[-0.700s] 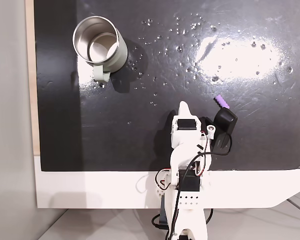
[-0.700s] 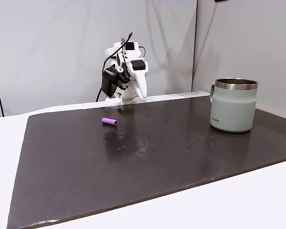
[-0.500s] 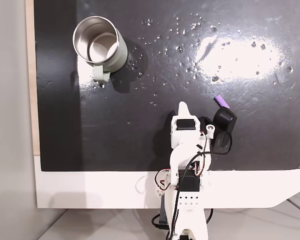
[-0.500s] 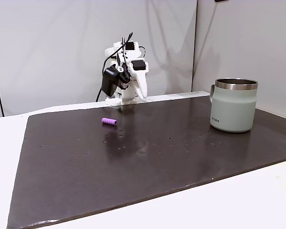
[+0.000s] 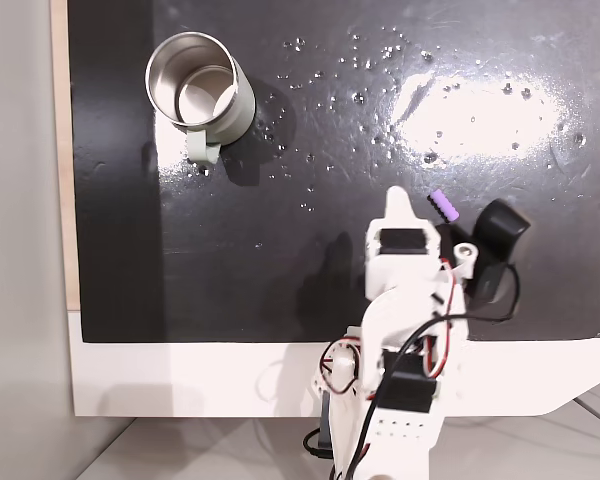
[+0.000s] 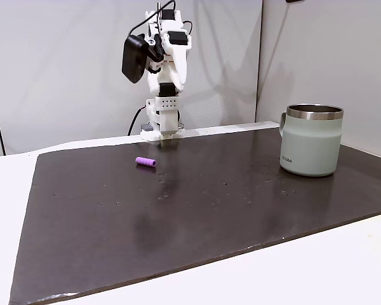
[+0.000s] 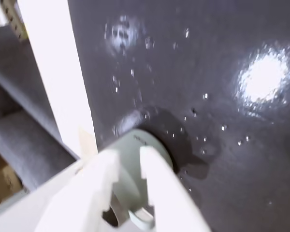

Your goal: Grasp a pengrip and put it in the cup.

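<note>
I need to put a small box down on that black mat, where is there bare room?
Most of the black mat lies bare. The widest patch is between the cup at upper left and the pengrip at right, in the overhead fixed view. The top right corner is free too. It is crowded around the pengrip, where the gripper and arm stand.

- You're at a plain indoor test bench, lab-like: a black mat [image 6: 197, 203] on a white table [image 6: 343, 267].
- Bare grey wall panels [image 6: 63, 63] behind; no household furnishings.
</note>
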Tool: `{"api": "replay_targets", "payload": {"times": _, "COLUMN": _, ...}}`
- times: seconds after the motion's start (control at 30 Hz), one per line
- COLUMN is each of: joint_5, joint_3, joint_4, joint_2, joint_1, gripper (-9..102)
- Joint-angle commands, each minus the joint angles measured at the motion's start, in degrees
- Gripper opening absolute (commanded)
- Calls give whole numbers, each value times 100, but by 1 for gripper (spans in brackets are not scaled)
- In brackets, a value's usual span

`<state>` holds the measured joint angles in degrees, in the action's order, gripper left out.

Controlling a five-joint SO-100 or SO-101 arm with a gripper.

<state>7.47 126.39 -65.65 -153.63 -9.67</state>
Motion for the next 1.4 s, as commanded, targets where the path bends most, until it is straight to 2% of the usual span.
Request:
{"api": "replay_targets", "payload": {"times": 0.0, "joint_5": 255, "joint_3": -1371, "joint_4": -264, "joint_2": 1178, "joint_1": -431, "gripper": 0}}
{"api": "replay_targets", "payload": {"times": 0.2, "joint_5": 457, "joint_3": -3182, "joint_4": -870, "joint_2": 3023, "joint_1": -1143, "gripper": 1}}
{"api": "replay_targets", "payload": {"times": 0.37, "joint_5": 360, "joint_3": -3797, "joint_4": -949, "joint_2": 4017, "joint_1": -1652, "gripper": 1}}
{"api": "replay_targets", "payload": {"times": 0.6, "joint_5": 44, "joint_3": -3788, "joint_4": -1318, "joint_2": 5027, "joint_1": -2101, "gripper": 13}}
{"api": "replay_targets", "payload": {"times": 0.83, "joint_5": -97, "joint_3": -3410, "joint_4": -2215, "joint_2": 5388, "joint_1": -1854, "gripper": 23}}
{"api": "replay_targets", "payload": {"times": 1.07, "joint_5": -176, "joint_3": -2408, "joint_4": -2153, "joint_2": 4535, "joint_1": -1362, "gripper": 24}}
{"api": "replay_targets", "payload": {"times": 1.37, "joint_5": 149, "joint_3": -1934, "joint_4": -1503, "joint_2": 4948, "joint_1": -1784, "gripper": 24}}
